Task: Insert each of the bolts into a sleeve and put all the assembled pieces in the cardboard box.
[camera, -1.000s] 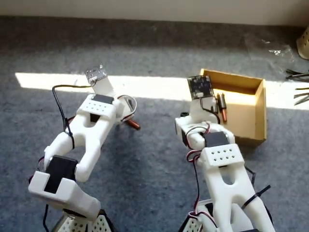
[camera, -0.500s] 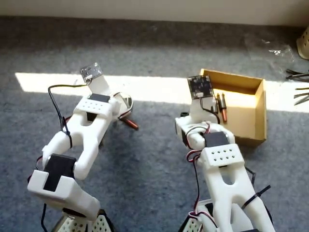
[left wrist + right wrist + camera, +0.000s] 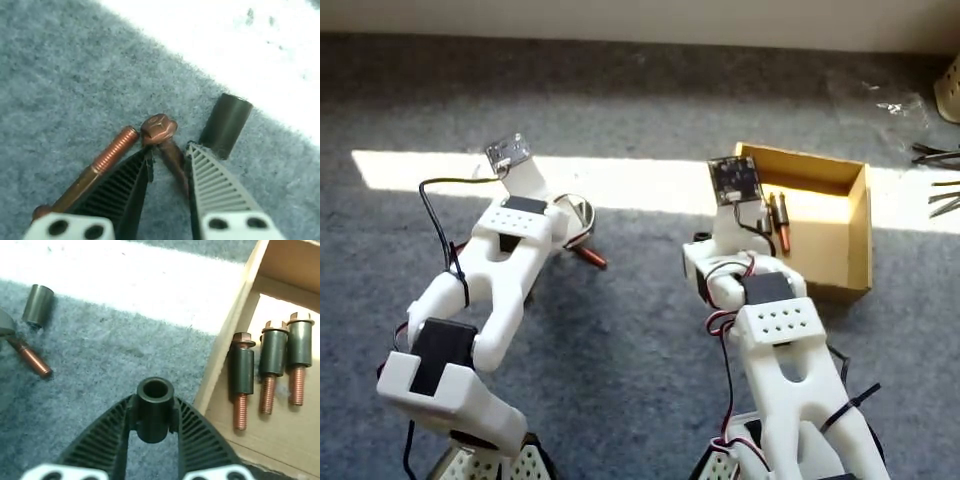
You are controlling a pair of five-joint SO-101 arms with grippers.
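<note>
While it sits low over the carpet (image 3: 640, 330), left claw (image 3: 169, 148): open around the shank of a loose bolt, with the hex head just past the fingertips.
bare bolts: 2, the bolt between the left claw's fingers plus 1 spare bolt (image 3: 107, 157). The spare one lies flat on the carpet just beside the left claw, its threaded end near the other bolt's head.
bare sleeves: 2, as follows.
loose sleeve (image 3: 226, 125): 1, on the carpet at the edge of the sunlit strip, just beside the left claw's other finger.
right claw (image 3: 153, 405): pinching held sleeve (image 3: 155, 427), 1, bore facing the wrist camera, just outside the box wall.
cardboard box (image 3: 235, 305): 1, open top, on the carpet beside the right arm.
assembled pieces (image 3: 242, 372): 3, side by side on the box floor, heads all pointing the same way.
</note>
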